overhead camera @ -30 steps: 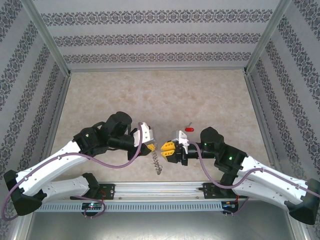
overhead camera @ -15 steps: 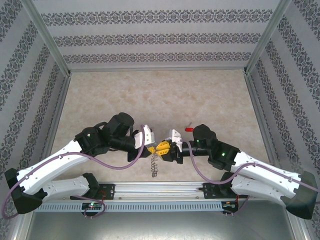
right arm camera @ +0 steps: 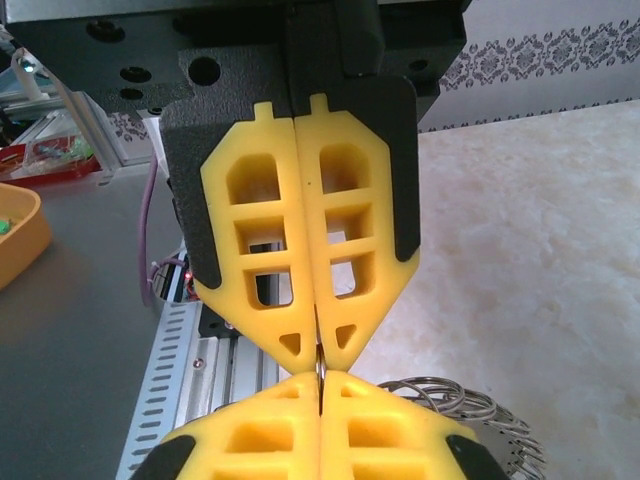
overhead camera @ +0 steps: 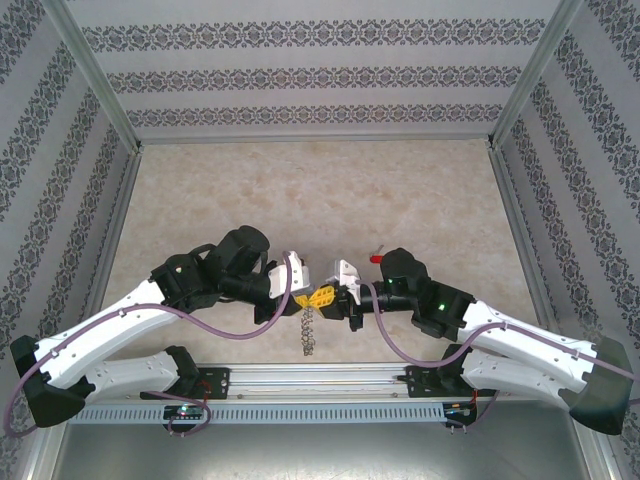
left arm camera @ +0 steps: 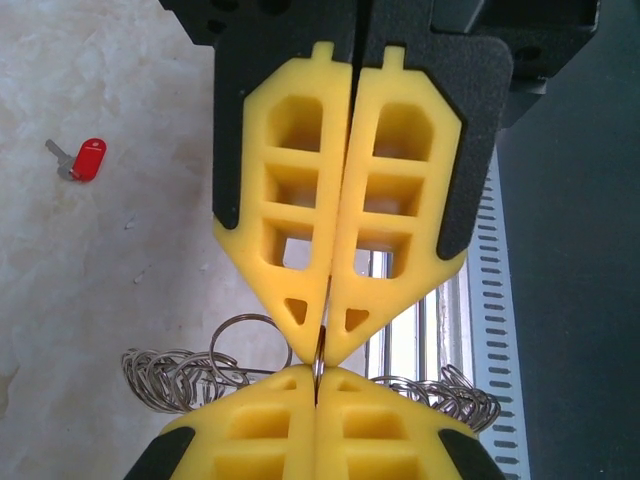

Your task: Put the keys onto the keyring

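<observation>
- Top external view: left gripper (overhead camera: 314, 297) and right gripper (overhead camera: 331, 298) face each other over the near part of the table (overhead camera: 300, 190). Their yellow fingers meet tip to tip.
- Same view: the keyring (overhead camera: 308, 330) hangs beneath the meeting point as a short silvery chain, in front of the mounting rail (overhead camera: 310, 378).
- Same view: the red key (overhead camera: 378, 258) lies on the table just beyond the right arm's wrist, apart from the keyring and free of both grippers.
- Left wrist view: the left gripper (left arm camera: 316, 372) sits at the bottom edge with its fingers pressed together. The ring's thin wire runs down into the seam between them.
- Same view: the right gripper (left arm camera: 322, 345) points down from the top. Its fingers are also together and pinch the same wire at their tips.
- Same view: the keyring (left arm camera: 180, 372) spreads as loops to either side behind the fingers.
- Same view: the red key (left arm camera: 88, 160) lies far left on the table (left arm camera: 100, 280), well apart from the keyring. The slotted rail (left arm camera: 490, 280) runs along the right.
- Right wrist view: the right gripper (right arm camera: 320, 378) is at the bottom with its fingers together. The left gripper (right arm camera: 318, 350) is above, fingers likewise closed. A sliver of metal is caught where the tips meet.
- Same view: the keyring (right arm camera: 450, 395) coils low right over the table (right arm camera: 540, 250). The rail (right arm camera: 165, 380) is low left.
</observation>
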You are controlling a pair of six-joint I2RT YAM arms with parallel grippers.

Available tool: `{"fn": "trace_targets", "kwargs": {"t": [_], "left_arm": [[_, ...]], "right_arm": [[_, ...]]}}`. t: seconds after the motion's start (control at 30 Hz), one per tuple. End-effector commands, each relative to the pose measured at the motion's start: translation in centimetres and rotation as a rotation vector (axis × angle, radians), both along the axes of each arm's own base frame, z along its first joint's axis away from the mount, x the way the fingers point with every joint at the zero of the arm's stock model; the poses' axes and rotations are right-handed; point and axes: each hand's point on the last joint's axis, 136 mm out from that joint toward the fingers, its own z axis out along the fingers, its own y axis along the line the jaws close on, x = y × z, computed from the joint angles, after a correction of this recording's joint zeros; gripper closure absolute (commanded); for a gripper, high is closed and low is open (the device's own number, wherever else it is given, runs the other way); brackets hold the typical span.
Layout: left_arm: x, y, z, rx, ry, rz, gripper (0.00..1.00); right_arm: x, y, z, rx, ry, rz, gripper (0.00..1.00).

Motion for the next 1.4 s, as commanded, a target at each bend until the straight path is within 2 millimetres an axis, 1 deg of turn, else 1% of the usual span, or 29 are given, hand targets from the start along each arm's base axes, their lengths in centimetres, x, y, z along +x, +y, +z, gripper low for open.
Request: {"fn": "trace_targets", "kwargs": {"t": [0.0, 0.07, 0.17, 0.3, 0.37, 0.6, 0.83, 0.87, 0.9, 0.93, 0.97, 1.0, 1.07, 1.13, 1.23, 1.37], "left_arm": [[-0.3, -0.5, 1.9, -0.051, -0.047, -0.035, 1.0], [-0.3, -0.4, 1.9, -0.054, -0.051, -0.034, 1.0], [-0.4, -0.4, 2.0, -0.057, -0.054, -0.033, 1.0], [-0.3, -0.3, 2.0, -0.057, -0.06, -0.033, 1.0], [-0.4, -0.3, 2.1, -0.061, -0.062, -0.033, 1.0], [-0.6, -0.6, 2.2, -0.073, -0.053, -0.047, 1.0], [-1.2, -0.5, 4.2, -0.162, -0.07, -0.051, 1.0], [-1.3, -0.5, 4.5, -0.182, -0.067, -0.045, 0.96], [-1.5, -0.4, 4.7, -0.203, -0.063, -0.038, 0.82], [-1.6, -0.4, 4.9, -0.227, -0.06, -0.031, 0.7], [-1.7, -0.3, 4.9, -0.25, -0.058, -0.022, 0.62], [-1.7, -0.2, 5.1, -0.283, -0.063, -0.009, 0.6], [-1.8, -0.2, 5.6, -0.36, -0.066, 0.009, 0.59], [-1.9, -0.2, 6.4, -0.455, -0.077, 0.019, 0.6], [-1.8, -0.5, 7.4, -0.581, -0.084, 0.032, 0.67], [-1.8, -1.5, 7.8, -0.639, -0.045, 0.004, 0.69]], "right_arm": [[-0.7, 0.3, 1.6, 0.03, -0.03, 0.041, 0.93], [-0.7, 0.2, 1.5, 0.027, -0.03, 0.035, 0.87], [-0.7, 0.2, 1.5, 0.028, -0.031, 0.032, 0.81], [-0.6, 0.1, 1.4, 0.029, -0.025, 0.023, 0.8], [-0.6, 0.1, 1.4, 0.033, -0.022, 0.019, 0.82], [-0.4, 0.2, 1.4, 0.033, -0.023, 0.013, 1.0], [-0.4, 0.0, 1.9, 0.055, -0.031, 0.002, 1.0], [-0.5, -0.2, 2.3, 0.076, -0.042, 0.001, 1.0], [-0.7, -0.5, 2.8, 0.101, -0.056, 0.002, 1.0], [-0.9, -0.7, 3.3, 0.127, -0.068, 0.002, 1.0], [-1.2, -1.0, 3.8, 0.16, -0.08, 0.005, 1.0], [-1.5, -1.4, 4.6, 0.201, -0.096, 0.007, 1.0], [-1.9, -2.1, 5.8, 0.271, -0.112, 0.004, 1.0], [-2.3, -2.6, 6.7, 0.325, -0.115, 0.006, 1.0], [-2.6, -2.9, 7.2, 0.367, -0.113, 0.013, 1.0], [-2.7, -2.9, 7.8, 0.422, -0.112, 0.018, 1.0]]}}
